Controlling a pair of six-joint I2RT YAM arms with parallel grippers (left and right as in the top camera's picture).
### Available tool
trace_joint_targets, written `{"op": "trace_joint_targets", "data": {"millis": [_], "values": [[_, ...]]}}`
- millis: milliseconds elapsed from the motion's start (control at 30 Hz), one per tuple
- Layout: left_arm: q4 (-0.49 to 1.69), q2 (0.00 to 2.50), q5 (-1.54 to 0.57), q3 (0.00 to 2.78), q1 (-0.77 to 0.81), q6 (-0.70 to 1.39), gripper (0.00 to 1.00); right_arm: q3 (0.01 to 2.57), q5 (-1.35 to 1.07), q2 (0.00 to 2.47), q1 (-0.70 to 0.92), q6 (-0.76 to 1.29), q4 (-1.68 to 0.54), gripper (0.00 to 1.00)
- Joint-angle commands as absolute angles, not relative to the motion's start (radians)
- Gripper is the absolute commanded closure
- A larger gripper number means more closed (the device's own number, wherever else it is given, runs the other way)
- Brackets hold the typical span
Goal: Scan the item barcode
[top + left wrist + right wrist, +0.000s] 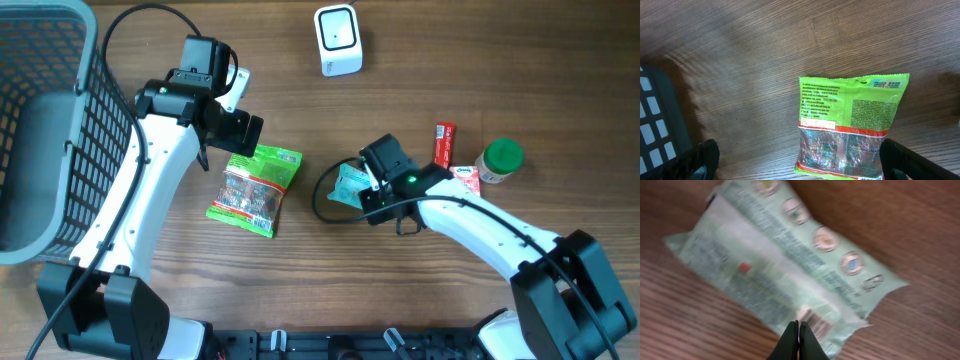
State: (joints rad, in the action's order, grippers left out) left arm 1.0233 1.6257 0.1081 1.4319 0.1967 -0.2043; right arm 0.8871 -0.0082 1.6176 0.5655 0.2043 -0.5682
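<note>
Closest to the lens, the right tool (799,330) shows two black tips pressed together with no gap. They meet the near edge of a pale green packet (790,265), just beside its printed barcode (816,319). I cannot tell whether any film is caught between them. The packet lies flat on the wooden counter (920,225), print side up, with a row of round icons along its far side.

From overhead, a small white scanner (337,40) stands at the far edge of the counter. The pale green packet lies nearer the robot than the scanner, almost straight in front of it and well apart from it.

To the scanner's left and nearer the robot lies a bright green sweet bag (850,125), back side up. The left tool (799,150) hovers over this bag with its jaws spread wide, touching nothing.

To the scanner's right and nearer the robot are a red stick packet (444,143) and a green-lidded jar (499,160). Far to the scanner's left stands a grey mesh basket (100,130).
</note>
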Motion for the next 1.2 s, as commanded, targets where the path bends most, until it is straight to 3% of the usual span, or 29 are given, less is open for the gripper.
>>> {"op": "trace_joint_targets", "data": {"millis": [0,433,733,1167], "values": [[1.021,1.621,0.117,1.442,0.199,-0.213,0.0,0.899,-0.027,1.629,0.527,0.213,-0.554,0.96],[1.021,1.621,0.117,1.442,0.199,-0.213,0.0,0.813,-0.112,1.631,0.524,0.271,-0.472,0.95],[1.021,1.621,0.117,1.442,0.199,-0.213,0.0,0.705,0.0,1.631,0.524,0.421,-0.445,0.94],[1.021,1.621,0.117,1.442,0.199,-0.213,0.0,0.846,-0.03,1.623,0.524,0.359,-0.599,0.96]]}}
